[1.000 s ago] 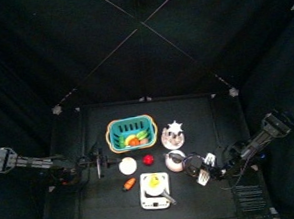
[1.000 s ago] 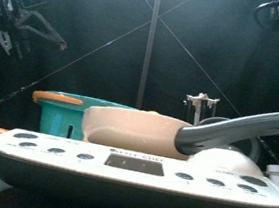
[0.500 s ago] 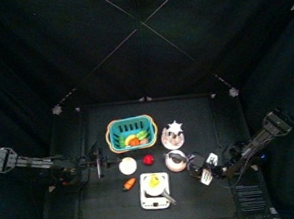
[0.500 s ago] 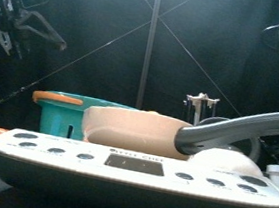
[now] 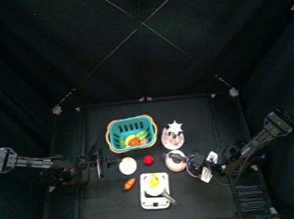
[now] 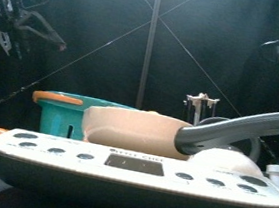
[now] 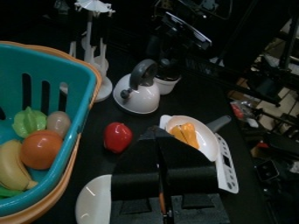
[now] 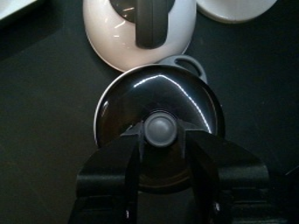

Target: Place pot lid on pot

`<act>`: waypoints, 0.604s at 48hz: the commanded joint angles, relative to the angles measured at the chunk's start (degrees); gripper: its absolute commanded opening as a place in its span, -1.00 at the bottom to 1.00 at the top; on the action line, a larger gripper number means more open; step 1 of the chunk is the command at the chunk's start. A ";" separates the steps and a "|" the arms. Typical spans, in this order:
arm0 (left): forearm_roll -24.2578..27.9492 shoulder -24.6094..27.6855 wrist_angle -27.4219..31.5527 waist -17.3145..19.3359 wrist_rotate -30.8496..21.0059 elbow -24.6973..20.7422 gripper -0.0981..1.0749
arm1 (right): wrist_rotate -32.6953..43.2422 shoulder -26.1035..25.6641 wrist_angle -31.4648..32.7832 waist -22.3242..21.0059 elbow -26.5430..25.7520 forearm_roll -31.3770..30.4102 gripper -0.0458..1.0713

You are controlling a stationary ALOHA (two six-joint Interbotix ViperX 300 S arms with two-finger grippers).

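The pot lid [image 8: 140,101], dark and glossy with a grey knob, lies flat over the small round pot [image 8: 180,61]; only the pot's silvery rim and grey handle show around it. My right gripper [image 8: 163,154] hovers straight above the lid. It is open, one jaw on either side of the knob and apart from it. In the top view the right gripper [image 5: 220,165] is right of the table's middle. Seen from the left wrist, the pot [image 7: 169,85] stands beside the white kettle. My left gripper [image 7: 163,166] rests shut at the table's left side.
A white kettle [image 8: 140,24] stands just past the pot, with the white base of a silvery rack beside it. A teal basket [image 5: 131,134] holds fruit. The rack [image 5: 176,129], a white plate [image 5: 127,165], a red fruit [image 7: 118,136] and a toy stove carrying a pan fill the middle.
The right arm has drawn back a little toward the right; in the front view it sits further right and lower. The lid and the left arm have not moved.
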 commanded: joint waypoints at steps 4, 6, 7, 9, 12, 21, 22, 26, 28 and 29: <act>0.00 0.09 -0.26 0.00 -0.09 -0.62 -0.89 | 0.09 -1.14 -0.26 -0.26 -0.53 -0.88 0.12; 0.00 0.09 -0.26 -0.09 -0.09 -0.62 -0.89 | 0.09 -1.23 -0.44 -0.26 -0.44 -0.70 0.12; 0.00 0.09 -0.26 -0.09 -0.09 -0.62 -0.89 | 0.09 -1.23 -0.53 -0.26 -0.44 -0.62 0.12; 0.00 0.09 -0.26 0.00 -0.09 -0.62 -0.89 | 0.09 -1.23 -0.88 -0.26 -0.18 -0.44 0.12; 0.00 0.09 -0.26 0.00 -0.09 -0.62 -0.89 | 0.09 -1.23 -1.49 -0.26 0.00 -0.35 0.12; 0.00 0.09 -0.26 -0.09 -0.09 -0.62 -0.89 | 0.09 -1.23 -3.34 -0.79 1.05 0.35 0.12; 0.00 0.09 -0.26 -0.09 -0.09 -0.62 -0.89 | 0.09 -1.23 -3.43 -0.97 1.41 0.79 0.12; 0.00 0.09 -0.26 -0.09 -0.09 -0.62 -0.89 | 0.09 -1.23 -3.87 -1.32 2.20 1.67 0.12; 0.00 0.09 -0.26 -0.09 -0.09 -0.62 -0.89 | 0.09 -1.23 -4.57 -1.41 2.46 1.93 0.13; 0.00 0.09 -0.26 -0.09 -0.09 -0.62 -0.89 | 0.09 -1.23 -5.01 -1.41 2.55 1.93 0.13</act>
